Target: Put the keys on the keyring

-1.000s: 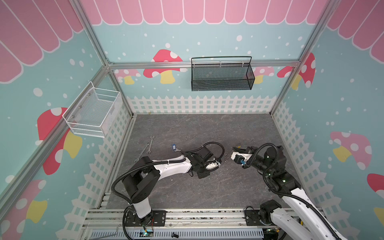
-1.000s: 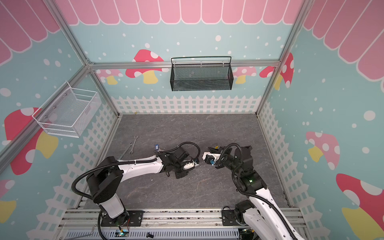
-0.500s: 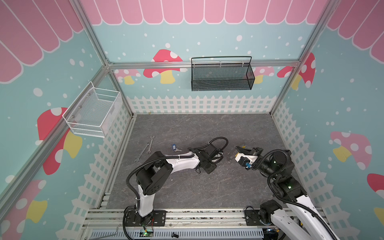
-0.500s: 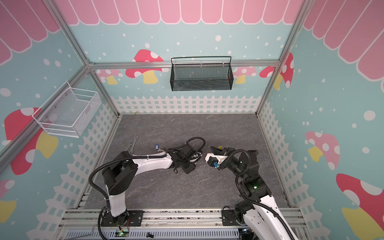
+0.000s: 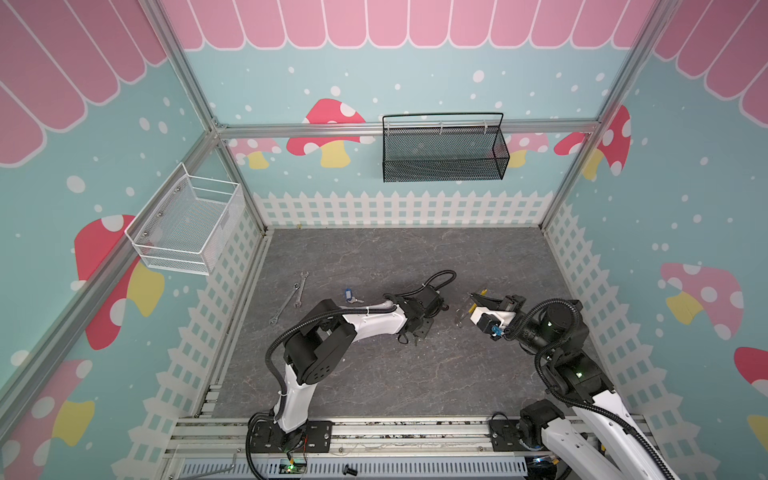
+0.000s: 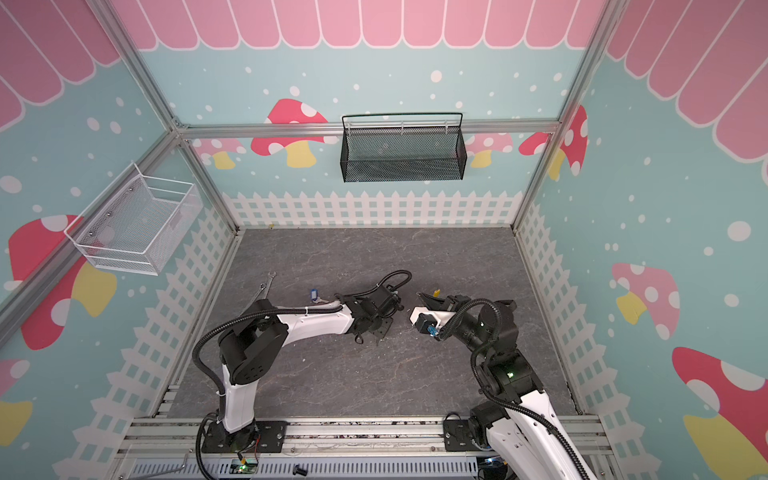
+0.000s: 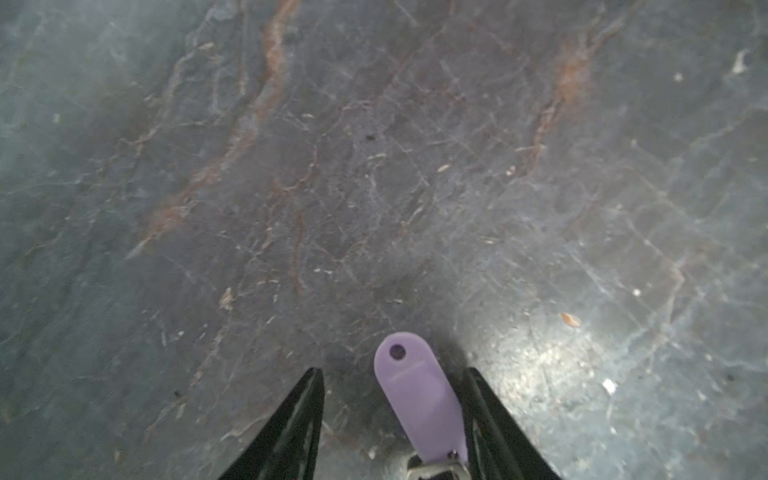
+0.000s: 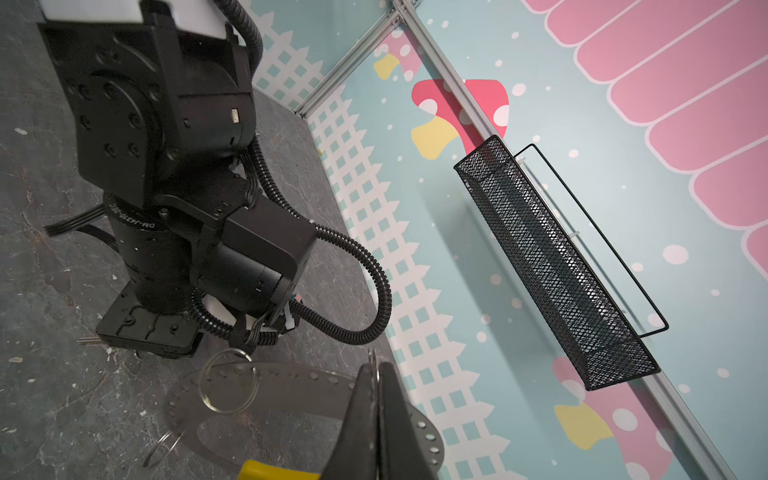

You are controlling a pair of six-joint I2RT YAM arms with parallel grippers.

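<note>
The left wrist view shows a lilac tag (image 7: 417, 399) lying on the grey floor between the fingers of my open left gripper (image 7: 392, 370), closer to one finger (image 7: 478, 399); its key is hidden. The key with the blue tag (image 5: 349, 296) (image 6: 314, 294) lies on the floor behind the left arm. My right gripper (image 8: 376, 368) (image 5: 472, 296) is shut on the thin wire of the keyring (image 8: 375, 358), held well above the floor beside the left gripper (image 5: 409, 340). The keyring's yellow segment (image 8: 270, 469) shows beside the fingers. A small split ring (image 8: 227, 382) sits by it.
Two silver wrenches (image 5: 291, 297) lie on the floor to the left. A black mesh basket (image 5: 442, 149) hangs on the back wall and a white wire basket (image 5: 185, 226) on the left wall. A white fence pattern lines the walls around the floor (image 5: 374, 374).
My left gripper has opened and turned down to the floor, with the lilac tag now loose between its fingers. The right arm barely moved, still shut on the keyring.
</note>
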